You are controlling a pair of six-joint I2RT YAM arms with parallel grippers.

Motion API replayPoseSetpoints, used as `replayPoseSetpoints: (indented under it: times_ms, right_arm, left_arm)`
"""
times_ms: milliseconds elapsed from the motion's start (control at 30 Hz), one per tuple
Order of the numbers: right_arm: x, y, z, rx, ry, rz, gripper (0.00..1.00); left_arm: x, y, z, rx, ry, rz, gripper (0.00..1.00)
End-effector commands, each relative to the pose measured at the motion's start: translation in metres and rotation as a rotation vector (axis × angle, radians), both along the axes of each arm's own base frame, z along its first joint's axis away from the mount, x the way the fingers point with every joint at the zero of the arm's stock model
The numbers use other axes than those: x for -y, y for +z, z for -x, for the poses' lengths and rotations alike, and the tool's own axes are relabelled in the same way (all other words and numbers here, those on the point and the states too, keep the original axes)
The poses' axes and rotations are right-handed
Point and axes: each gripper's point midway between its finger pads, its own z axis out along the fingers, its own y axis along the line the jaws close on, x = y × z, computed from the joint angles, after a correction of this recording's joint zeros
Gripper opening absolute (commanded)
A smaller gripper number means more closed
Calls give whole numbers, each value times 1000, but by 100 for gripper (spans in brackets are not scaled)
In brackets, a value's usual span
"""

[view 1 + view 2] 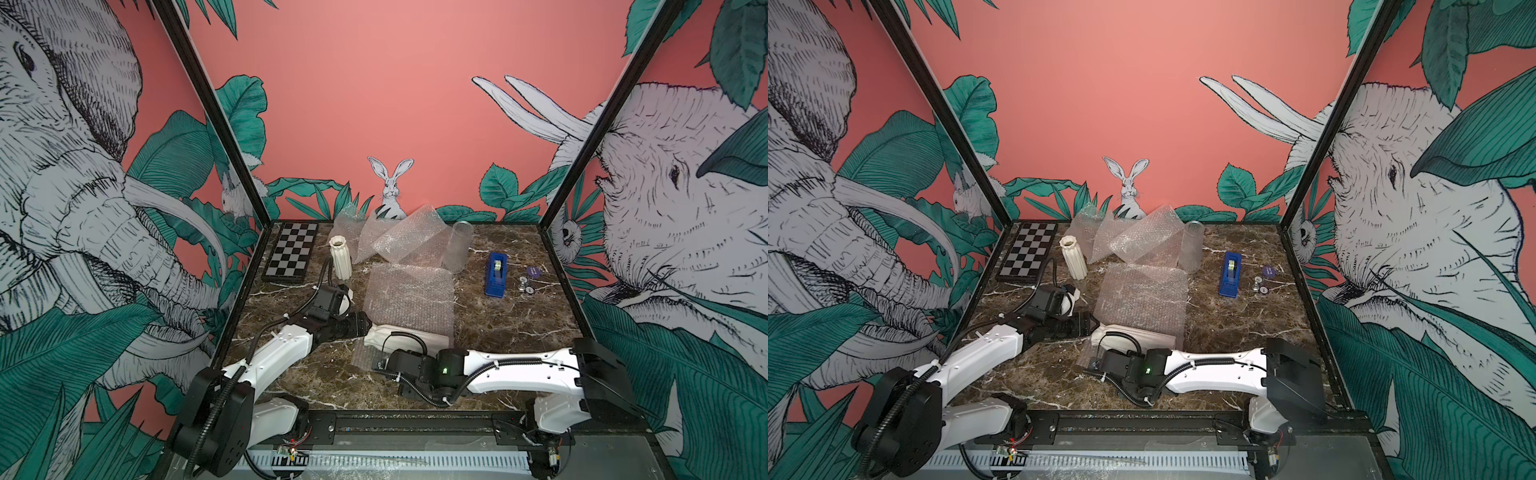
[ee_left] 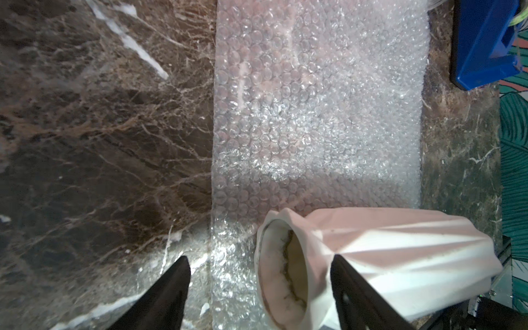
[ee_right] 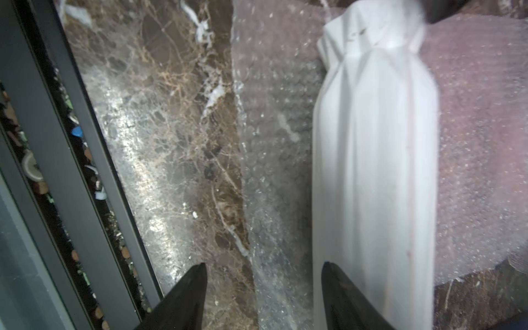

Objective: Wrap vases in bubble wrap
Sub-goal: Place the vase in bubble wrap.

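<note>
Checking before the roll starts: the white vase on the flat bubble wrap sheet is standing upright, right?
No. The white vase on the flat bubble wrap sheet is lying on its side, not upright; both top views show it.

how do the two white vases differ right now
The far white vase stands upright on the table by the chequered board; the near white vase lies on its side on a bubble wrap sheet. The far one's mouth faces up, the near one's sideways. Both are ribbed and white.

Bright even light glares off the marble table (image 3: 137, 160); the lying white vase (image 3: 371, 171) looks blurred.
</note>
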Motion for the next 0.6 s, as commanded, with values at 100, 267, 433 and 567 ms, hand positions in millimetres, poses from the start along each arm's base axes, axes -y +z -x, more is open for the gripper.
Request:
replayPoseSetpoints:
  times_ms: [100, 267, 433, 567]
  right_arm:
    - [9, -31, -4, 27, -23, 85, 62]
    - [11, -42, -11, 75, -21, 129, 61]
    - [14, -51, -15, 95, -17, 160, 51]
    - [15, -52, -20, 128, -26, 165, 40]
  left_arm:
    - [4, 1, -2, 8, -1, 3, 78]
    - [4, 0, -4, 6, 2, -7, 79]
    - [5, -1, -7, 2, 6, -9, 79]
    - [7, -3, -9, -5, 2, -18, 79]
